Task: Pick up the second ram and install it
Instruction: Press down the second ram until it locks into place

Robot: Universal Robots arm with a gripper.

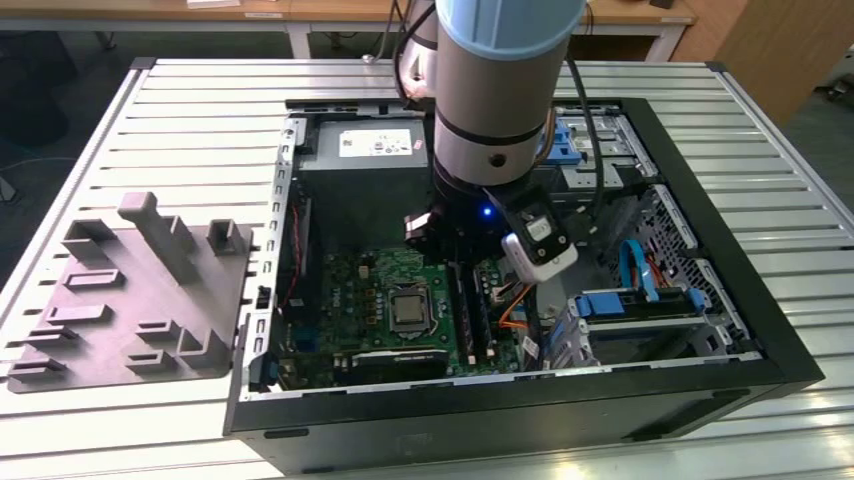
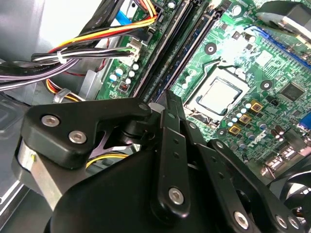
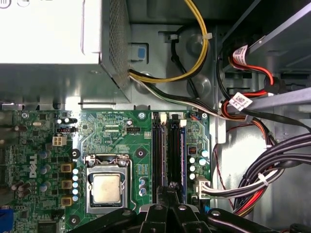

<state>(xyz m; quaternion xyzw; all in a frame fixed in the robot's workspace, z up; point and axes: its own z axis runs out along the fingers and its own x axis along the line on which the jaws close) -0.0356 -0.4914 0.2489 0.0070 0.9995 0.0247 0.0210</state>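
A thin bluish ram (image 3: pixel 183 155) stands on edge in the slot nearest the cable side of the green motherboard (image 3: pixel 112 136). It also runs between the black slot rails (image 2: pixel 170 46) as a blue strip in the second wrist view, ram (image 2: pixel 192 46). My gripper (image 3: pixel 170 188) hangs just above one end of those rails, beside the blue strip, its black fingers (image 2: pixel 167 104) pressed together with nothing visible between them. In the exterior view the arm (image 1: pixel 494 100) reaches down into the open computer case (image 1: pixel 721 330), right over the slot rails (image 1: pixel 470 310).
The grey power-supply box (image 3: pixel 53 39) lies beyond the slots and the processor socket (image 3: pixel 106 187) beside them. Cable bundles (image 3: pixel 262 165) crowd the other side. A blue drive bracket (image 1: pixel 641 300) sits at the exterior view's right. A grey holder block (image 1: pixel 134 290) rests on the slatted table.
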